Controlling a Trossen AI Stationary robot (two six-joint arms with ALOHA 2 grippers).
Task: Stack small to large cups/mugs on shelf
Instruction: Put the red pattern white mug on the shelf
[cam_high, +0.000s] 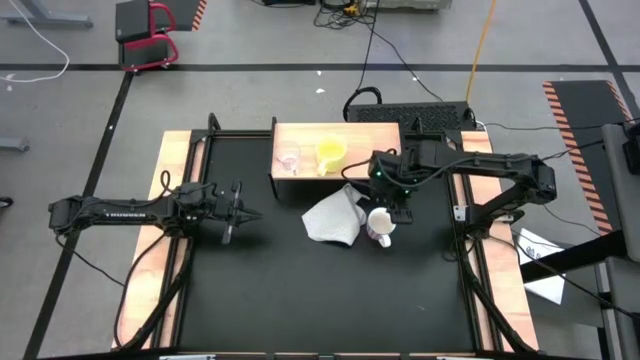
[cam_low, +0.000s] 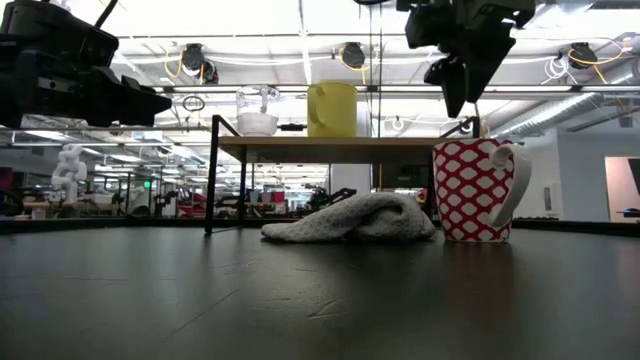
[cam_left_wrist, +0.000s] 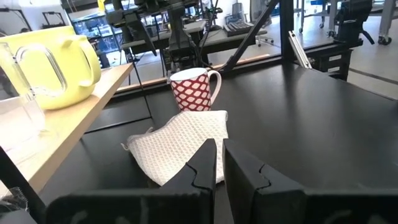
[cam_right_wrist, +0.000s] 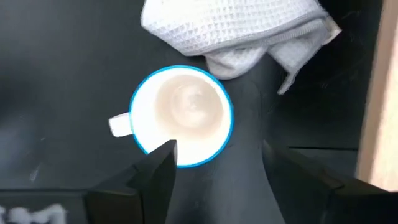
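The red-and-white patterned mug (cam_high: 381, 225) (cam_low: 475, 190) stands upright on the black tabletop, its handle (cam_right_wrist: 119, 124) out to one side. My right gripper (cam_right_wrist: 217, 152) (cam_low: 462, 90) hangs open just above the mug (cam_right_wrist: 183, 115), pointing steeply down and touching nothing. On the light-wood shelf (cam_high: 300, 135) at the table's far side stand the clear glass cup (cam_high: 288, 158) (cam_low: 257, 110) and the yellow cup (cam_high: 332, 153) (cam_low: 332, 108). My left gripper (cam_high: 235, 212) (cam_left_wrist: 221, 168) waits shut and level at the table's left.
A grey-white cloth (cam_high: 335, 218) (cam_low: 350, 220) lies crumpled on the tabletop between the shelf and the mug, close beside the mug. Wooden strips (cam_high: 175, 160) border the table's left and right sides. A black textured panel lies behind the shelf.
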